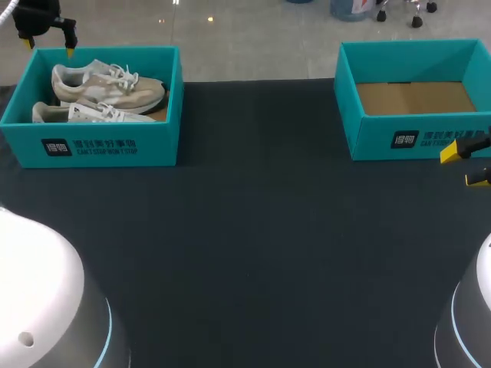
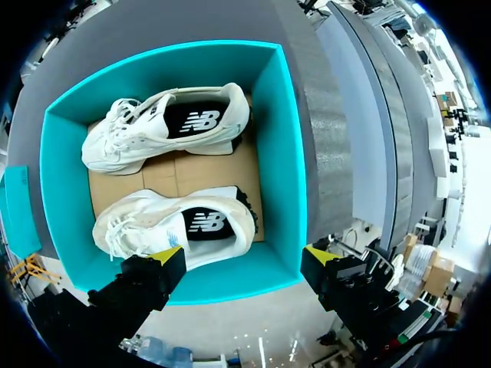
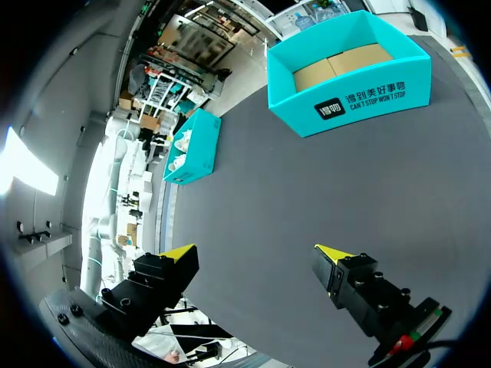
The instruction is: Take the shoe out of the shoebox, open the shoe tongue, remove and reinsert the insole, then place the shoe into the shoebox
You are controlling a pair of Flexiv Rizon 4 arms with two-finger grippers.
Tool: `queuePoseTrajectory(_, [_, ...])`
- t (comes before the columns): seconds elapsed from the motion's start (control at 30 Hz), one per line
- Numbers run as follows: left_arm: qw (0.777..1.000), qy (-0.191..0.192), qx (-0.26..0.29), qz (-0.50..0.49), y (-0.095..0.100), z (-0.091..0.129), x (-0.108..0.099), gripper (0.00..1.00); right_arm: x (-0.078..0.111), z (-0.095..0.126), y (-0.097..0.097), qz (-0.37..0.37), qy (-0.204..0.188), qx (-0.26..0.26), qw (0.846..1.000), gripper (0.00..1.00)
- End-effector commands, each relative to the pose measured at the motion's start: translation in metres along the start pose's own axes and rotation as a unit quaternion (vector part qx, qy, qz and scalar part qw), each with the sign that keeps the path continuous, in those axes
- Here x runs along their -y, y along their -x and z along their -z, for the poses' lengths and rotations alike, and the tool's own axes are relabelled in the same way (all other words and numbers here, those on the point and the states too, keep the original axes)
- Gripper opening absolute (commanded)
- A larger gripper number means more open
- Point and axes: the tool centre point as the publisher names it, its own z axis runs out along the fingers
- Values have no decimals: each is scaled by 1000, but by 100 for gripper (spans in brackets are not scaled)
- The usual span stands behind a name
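Left gripper (image 1: 51, 46), upper left, wide open and empty above shoebox (image 1: 100, 146) rim: you risk clipping it descending for the shoe (image 1: 107, 86).

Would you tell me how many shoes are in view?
2, both in the left shoebox: the far shoe along its back wall, the near shoe along its front wall.

Head camera overlooks the black table (image 1: 253, 230) from behind; left wrist camera looks closely down into its far-left teal cardboard shoebox (image 2: 285, 153); right wrist camera looks leftward across both.
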Motion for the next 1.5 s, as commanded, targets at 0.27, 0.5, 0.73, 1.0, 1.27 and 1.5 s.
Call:
queuePoseTrajectory(0.27, [1000, 10, 19, -5, 0, 11, 18, 100, 0, -1, 0, -1, 0, 2, 1000, 100])
queuePoseTrajectory(0.5, [999, -12, 32, -22, 0, 19, 43, 100, 0, -1, 0, -1, 0, 2, 1000, 100])
queuePoseTrajectory(0.73, [998, -7, 60, -25, -5, 22, 67, 100, 0, -1, 0, -1, 0, 2, 1000, 100])
queuePoseTrajectory(1.0, [996, -14, 83, -34, -2, 21, 92, 100, 0, -1, 0, -1, 0, 2, 1000, 100])
queuePoseTrajectory(1.27, [995, -18, 80, -47, 15, 23, 117, 100, 0, -1, 0, -1, 0, 2, 1000, 100])
queuePoseTrajectory(1.5, [996, -21, 76, -48, 20, 22, 124, 100, 0, -1, 0, -1, 0, 2, 1000, 100])
